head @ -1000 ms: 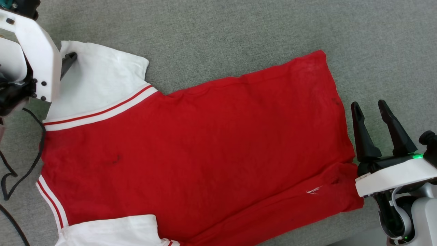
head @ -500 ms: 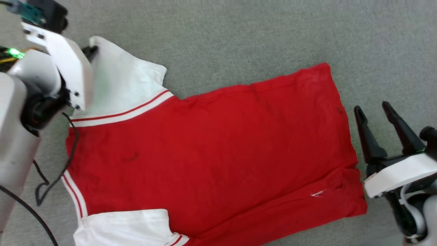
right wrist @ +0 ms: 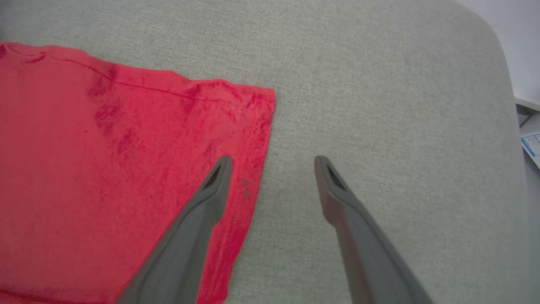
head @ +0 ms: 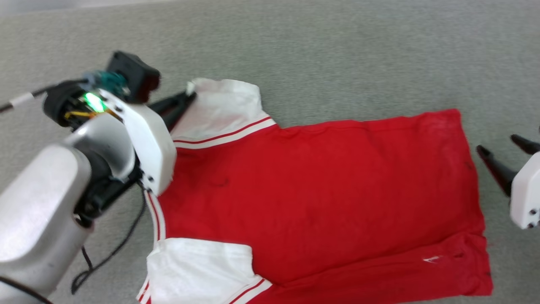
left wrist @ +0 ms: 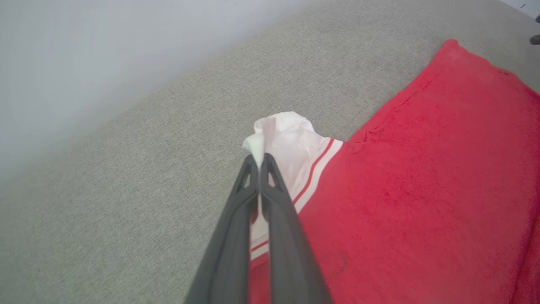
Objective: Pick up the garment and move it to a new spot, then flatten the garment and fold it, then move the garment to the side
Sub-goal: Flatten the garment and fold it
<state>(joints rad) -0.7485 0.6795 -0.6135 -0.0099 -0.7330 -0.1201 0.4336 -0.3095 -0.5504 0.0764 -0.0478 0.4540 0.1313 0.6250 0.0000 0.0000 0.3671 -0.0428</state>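
- Left gripper (left wrist: 258, 162) has its two dark fingers pressed together on the tip of the far white sleeve (head: 223, 109); a small tuft of white cloth pokes out past the fingertips
- Right gripper (right wrist: 273, 159) has its fingers spread wide with nothing between them; in its wrist view one finger lies over the hem edge of the red cloth and the other over bare grey; whether either touches cannot be told
- the garment (head: 320, 202) lies spread flat on the grey fabric surface (head: 337, 63), plain red side up
- its long axis runs side to side across the surface, roughly parallel to the far edge, with the right end a little farther from the robot
- the shoulder end, with white-and-red striped trim, points to the robot's left; the straight hem points to the right and ends just beside the right gripper
- the pinched sleeve reaches toward the far edge of the surface, bunched at its tip
- the near white sleeve (head: 198, 266) lies folded in over the red body
- a fold runs along the near long side of the red body, close to the hem corner
- a black cable (head: 114, 253) hangs from the left arm, beside the collar end
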